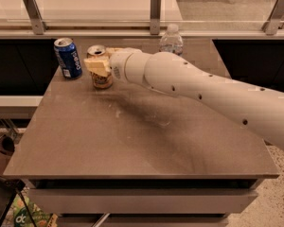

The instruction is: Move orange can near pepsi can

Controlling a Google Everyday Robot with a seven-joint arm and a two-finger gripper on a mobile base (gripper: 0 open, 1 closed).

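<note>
The orange can (102, 81) stands upright at the back left of the brown table (132, 145). The blue pepsi can (68, 58) stands upright just to its left, with a small gap between them. My gripper (98, 65) reaches in from the right on the white arm (203, 91). Its pale fingers (95, 66) are opening across the orange can's upper half and hide its middle. The can's silver top and its base show, and the base rests on the table.
A clear water bottle (171, 40) stands at the back of the table behind the arm. A glass railing with metal posts (155, 6) runs along the far side. The table's left edge lies close to the pepsi can.
</note>
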